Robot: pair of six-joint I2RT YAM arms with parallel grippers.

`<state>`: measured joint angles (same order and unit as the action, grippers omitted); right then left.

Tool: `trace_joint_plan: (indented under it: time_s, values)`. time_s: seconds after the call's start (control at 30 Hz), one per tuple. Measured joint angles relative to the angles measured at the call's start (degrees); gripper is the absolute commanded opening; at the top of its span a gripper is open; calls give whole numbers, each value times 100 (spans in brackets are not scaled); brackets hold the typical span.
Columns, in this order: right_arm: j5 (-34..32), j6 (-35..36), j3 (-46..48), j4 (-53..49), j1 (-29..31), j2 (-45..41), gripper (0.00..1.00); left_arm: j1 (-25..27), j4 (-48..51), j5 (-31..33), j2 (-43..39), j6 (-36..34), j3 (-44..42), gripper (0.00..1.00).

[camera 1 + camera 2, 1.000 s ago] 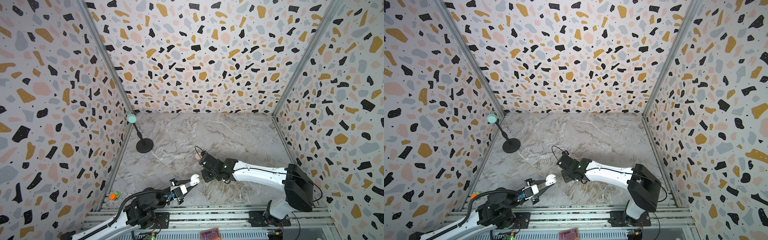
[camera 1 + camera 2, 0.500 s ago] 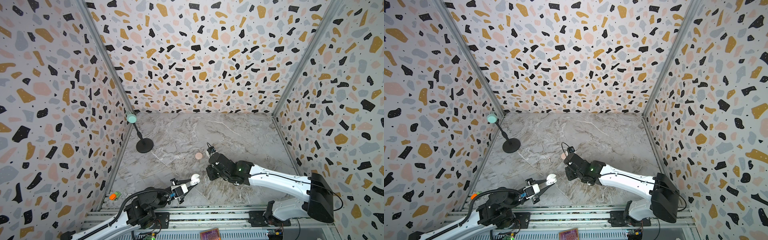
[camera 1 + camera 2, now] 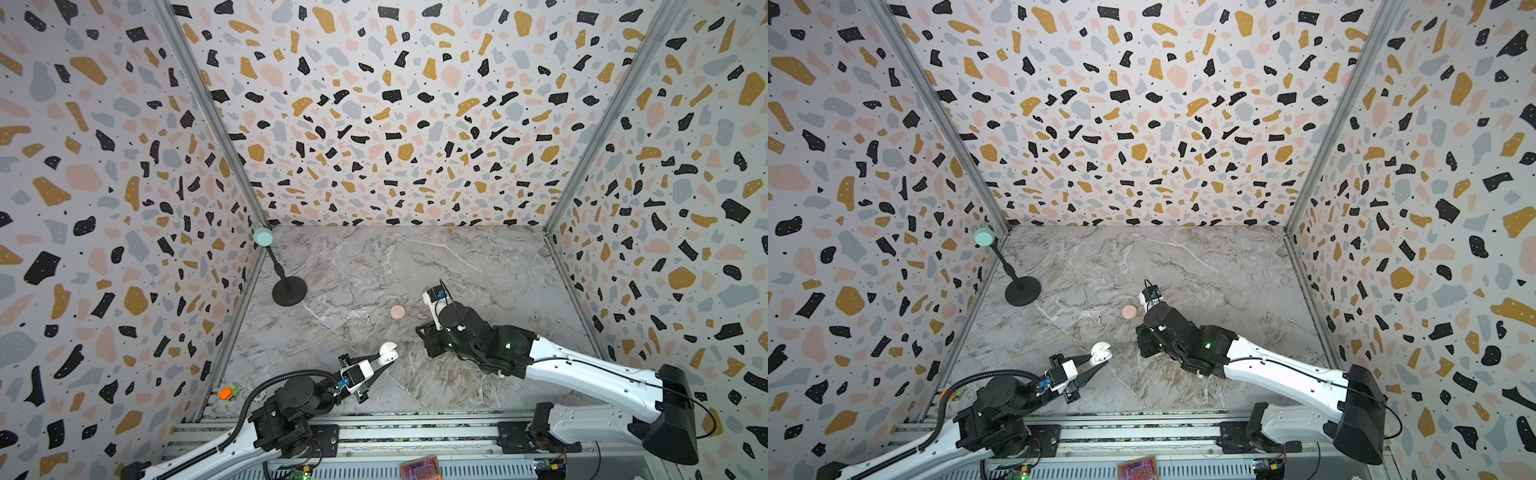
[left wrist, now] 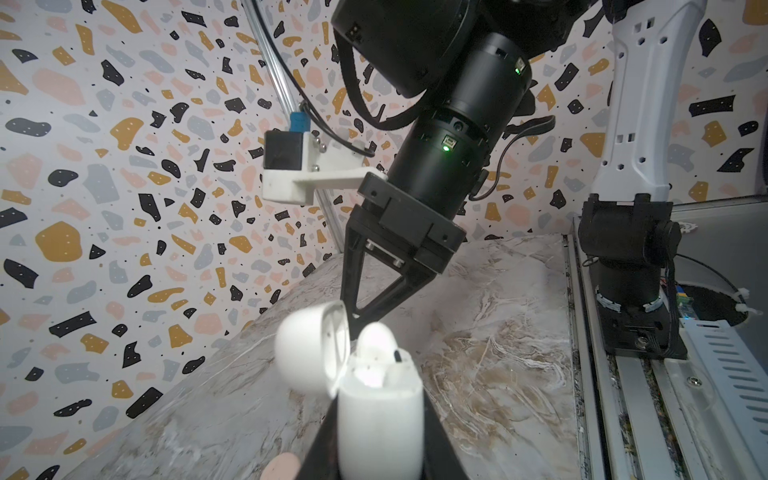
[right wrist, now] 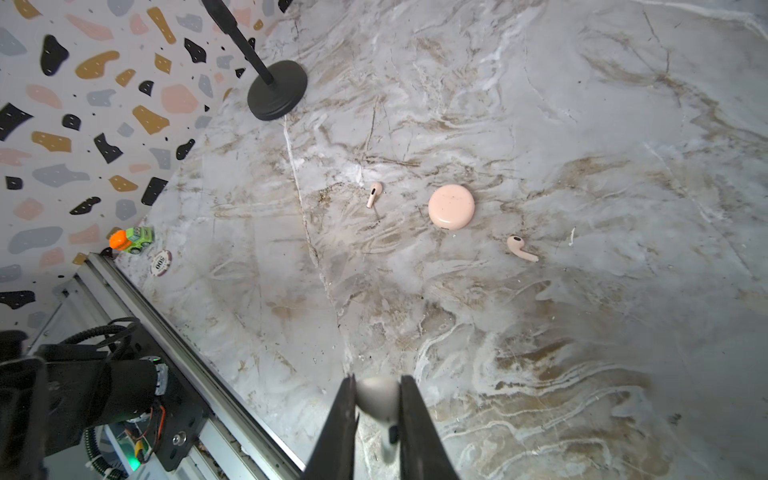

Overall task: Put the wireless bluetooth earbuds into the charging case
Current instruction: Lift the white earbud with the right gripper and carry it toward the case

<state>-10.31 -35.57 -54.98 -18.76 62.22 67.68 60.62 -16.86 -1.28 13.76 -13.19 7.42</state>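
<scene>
Both claws (image 3: 382, 360) (image 5: 377, 392) clamped, left case (image 4: 380, 415), right earbud (image 5: 374, 401)

Marble tabletop (image 5: 582, 124) — pink case (image 5: 451, 206), two pink earbuds (image 5: 374, 194), stand (image 5: 277, 89)

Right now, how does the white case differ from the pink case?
The white case has its lid flipped open; the pink case is shut. The white case is clamped upright in the left gripper; the pink case lies flat on the table with nothing touching it. The white case looks tall and egg-shaped, the pink case a low round disc. Both are small, smooth and rounded.
</scene>
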Motion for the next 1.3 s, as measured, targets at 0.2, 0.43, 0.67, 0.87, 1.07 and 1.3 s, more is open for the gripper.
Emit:
trace_joint_plan:
  time_s: [0.2, 0.43, 0.67, 0.87, 1.07, 1.3]
  values:
    - [17, 0, -2, 39, 7, -260, 10, 0, -120, 258, 160, 304, 0, 0]
    - [68, 0, -22, 98, 28, -455, 9, 0, -131, 483, 284, 570, 0, 0]
    - [136, 0, -225, 151, 131, -459, 9, 0, -138, 538, 315, 684, 0, 0]
    - [192, -2, -363, 203, 284, -459, 9, 0, -140, 544, 315, 702, 0, 0]
    - [177, -20, -444, 306, 525, -459, 9, 0, -140, 549, 315, 726, 0, 0]
    - [125, -59, -444, 590, 839, -452, 9, 0, -142, 579, 297, 804, 0, 0]
